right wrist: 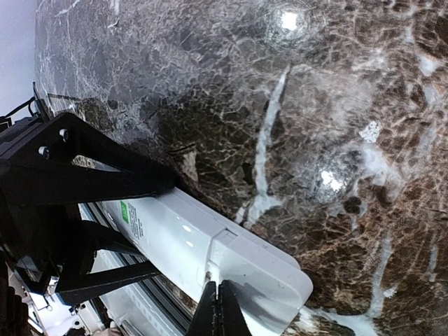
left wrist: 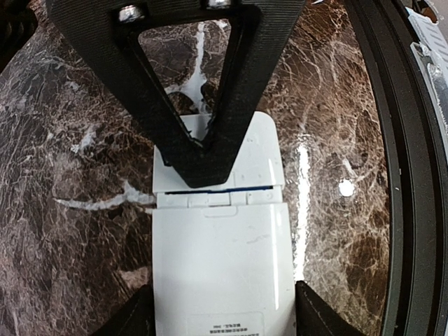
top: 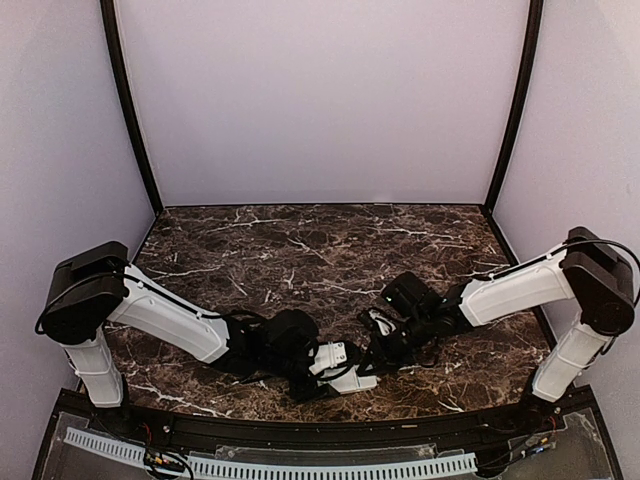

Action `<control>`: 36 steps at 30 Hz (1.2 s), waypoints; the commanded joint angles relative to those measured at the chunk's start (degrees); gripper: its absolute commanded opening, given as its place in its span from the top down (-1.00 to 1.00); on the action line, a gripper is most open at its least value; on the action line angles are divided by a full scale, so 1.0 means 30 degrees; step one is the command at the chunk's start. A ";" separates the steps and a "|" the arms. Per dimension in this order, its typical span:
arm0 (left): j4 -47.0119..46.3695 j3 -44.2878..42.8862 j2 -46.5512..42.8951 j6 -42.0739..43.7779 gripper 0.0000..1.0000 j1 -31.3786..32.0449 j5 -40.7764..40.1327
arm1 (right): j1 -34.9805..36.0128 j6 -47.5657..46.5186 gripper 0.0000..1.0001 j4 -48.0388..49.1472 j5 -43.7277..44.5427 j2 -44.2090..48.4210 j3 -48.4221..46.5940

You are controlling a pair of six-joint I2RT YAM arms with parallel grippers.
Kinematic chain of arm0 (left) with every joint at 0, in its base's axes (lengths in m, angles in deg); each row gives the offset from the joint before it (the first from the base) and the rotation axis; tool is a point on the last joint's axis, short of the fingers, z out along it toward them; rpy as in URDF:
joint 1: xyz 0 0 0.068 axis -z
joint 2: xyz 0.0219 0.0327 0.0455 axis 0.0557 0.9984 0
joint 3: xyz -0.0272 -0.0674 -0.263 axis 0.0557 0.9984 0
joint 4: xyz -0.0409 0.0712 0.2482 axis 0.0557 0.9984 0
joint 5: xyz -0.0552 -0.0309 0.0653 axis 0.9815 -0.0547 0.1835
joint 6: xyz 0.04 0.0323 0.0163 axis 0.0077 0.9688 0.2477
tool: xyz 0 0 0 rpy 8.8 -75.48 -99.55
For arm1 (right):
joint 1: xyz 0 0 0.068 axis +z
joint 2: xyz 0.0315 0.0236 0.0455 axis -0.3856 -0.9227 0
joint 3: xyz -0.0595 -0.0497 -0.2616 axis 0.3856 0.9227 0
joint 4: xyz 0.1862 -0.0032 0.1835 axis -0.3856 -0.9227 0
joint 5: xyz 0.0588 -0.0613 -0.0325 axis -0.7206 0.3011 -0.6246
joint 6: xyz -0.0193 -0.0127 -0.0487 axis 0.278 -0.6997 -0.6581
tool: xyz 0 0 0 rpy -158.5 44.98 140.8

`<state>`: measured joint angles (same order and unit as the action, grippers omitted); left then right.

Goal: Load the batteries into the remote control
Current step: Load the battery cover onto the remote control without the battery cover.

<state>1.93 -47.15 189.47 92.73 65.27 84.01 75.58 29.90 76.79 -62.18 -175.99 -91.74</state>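
The left arm reaches low from its base at the left toward the middle of the near edge of the table (top: 300, 250), forearm nearly level and wrist turned inward. The left gripper (top: 335, 362) sits at the end, just above the marble. The right arm comes in from the right in the same way, elbow up by its base and forearm sloping down. The right gripper (top: 375, 345) meets the left one near the centre.

The remote (left wrist: 224, 259) lies flat on the table between them, plain back up, close to the near edge. The left gripper (left wrist: 224, 308) clasps it across its width, one finger against each long side, jaws about halfway apart.

The right gripper (right wrist: 220, 304) has its fingers pressed together with nothing between them. Their joined tip rests on the cover (left wrist: 262, 154) at the far end of the remote. From the left wrist, the right gripper's black triangular frame narrows to that tip just above the seam. A thin blue line (left wrist: 231, 188) shows along the seam; what it belongs to cannot be told.

A label (left wrist: 224, 325) sits on the back near the left gripper. Its small dark print is too fine to read. From the right wrist the same label (right wrist: 133, 220) shows a green mark (right wrist: 124, 208) above lines of tiny text, also unreadable. No brand name can be made out.
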 commanded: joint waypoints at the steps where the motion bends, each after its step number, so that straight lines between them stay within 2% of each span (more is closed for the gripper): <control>1: 0.3234 0.0875 0.0898 0.0226 -0.32 0.0264 -0.0465 | 0.0206 -0.0252 1.00 -0.2140 0.1377 -0.0208 -0.0179; 10: 0.3190 0.1129 0.0082 0.0221 -0.45 0.0264 -0.0331 | 0.0178 -0.0902 1.00 -0.3146 0.0772 0.0281 -0.1928; 16: 0.3279 0.1206 -0.0919 0.0258 -0.49 0.0264 -0.0066 | -0.0004 -0.0991 1.00 -0.4088 0.1427 0.1059 -0.2094; 22: 0.3023 0.1794 -0.3645 -0.0794 -0.53 0.0264 0.0420 | -0.0465 -0.0340 1.00 -0.5192 0.3181 0.2678 -0.1362; 25: 0.2827 0.2791 -0.5908 -0.2752 -0.53 0.0264 -0.0698 | -0.0460 -0.0185 1.00 -0.6276 0.4620 0.2869 -0.1331; 29: 0.3814 0.3748 -0.8419 -0.6207 -0.22 0.0264 -0.3318 | -0.0227 -0.0088 1.00 -0.7784 0.6411 0.2295 -0.1734; 32: 0.4920 0.4543 -0.9198 -0.8583 0.14 0.0264 -0.4310 | 0.0349 0.0197 1.00 -0.8252 0.7444 0.1786 -0.1968; 33: 0.5406 0.4677 -0.9148 -0.8985 0.35 0.0264 -0.4394 | 0.0507 0.0304 1.00 -0.8377 0.7753 0.1582 -0.2034; 34: 0.5726 0.4813 -0.8818 -0.9705 0.46 0.0264 -0.4465 | 0.0687 0.0409 1.00 -0.8425 0.7934 0.1374 -0.2079; 35: 0.6230 0.4856 -0.8578 -1.0030 0.64 0.0264 -0.4486 | 0.0853 0.0514 1.00 -0.8395 0.8078 0.1129 -0.2085; 36: 0.6256 0.4997 -0.8156 -1.0515 0.71 0.0300 -0.4304 | 0.1020 0.0655 1.00 -0.8336 0.8216 0.0980 -0.2111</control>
<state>13.01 -35.04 162.06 70.72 65.82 73.80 76.59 30.00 53.93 -42.55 -170.89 -96.66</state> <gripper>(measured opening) 0.218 0.003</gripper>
